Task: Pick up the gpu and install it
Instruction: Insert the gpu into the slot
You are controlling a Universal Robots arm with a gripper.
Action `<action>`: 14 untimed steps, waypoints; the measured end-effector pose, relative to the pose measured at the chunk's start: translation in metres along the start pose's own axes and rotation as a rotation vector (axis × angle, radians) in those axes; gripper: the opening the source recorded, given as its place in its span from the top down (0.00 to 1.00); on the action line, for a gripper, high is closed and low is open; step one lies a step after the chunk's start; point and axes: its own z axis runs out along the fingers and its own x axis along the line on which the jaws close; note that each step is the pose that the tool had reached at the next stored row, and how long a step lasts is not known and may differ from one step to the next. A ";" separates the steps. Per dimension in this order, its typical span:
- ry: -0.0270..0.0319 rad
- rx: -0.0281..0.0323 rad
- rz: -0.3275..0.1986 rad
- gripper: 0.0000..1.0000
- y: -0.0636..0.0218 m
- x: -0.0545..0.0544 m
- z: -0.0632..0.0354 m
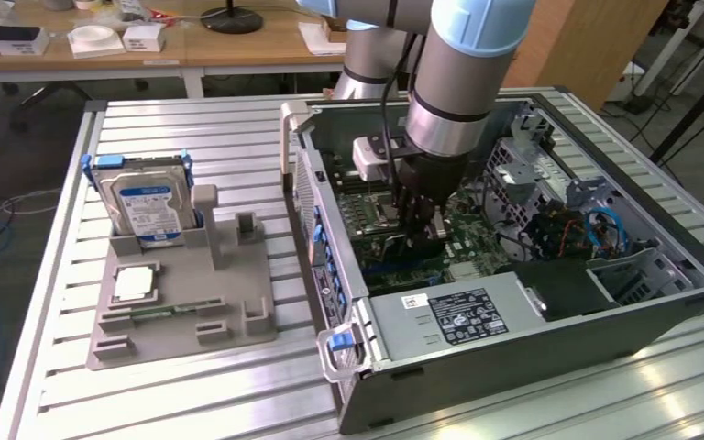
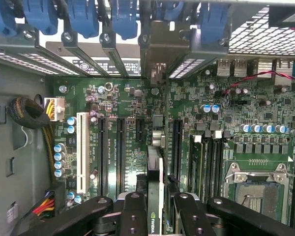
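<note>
Inside computer case (image 1: 645, 302), claw (image 2: 155, 206) pinches gpu (image 2: 155, 172) edge-on, long axis toward rear brackets (image 2: 113, 42).

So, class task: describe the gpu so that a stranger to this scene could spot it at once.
Start at the open computer case on the slatted table, and follow the robot arm down into it. Between the fingers of the gripper, edge-on above the green motherboard, sits the gpu: a thin dark card, unlike the fixed black slots beside it.
</note>
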 end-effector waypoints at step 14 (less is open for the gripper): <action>0.0086 0.0006 0.014 0.74 0.0001 -0.001 0.0021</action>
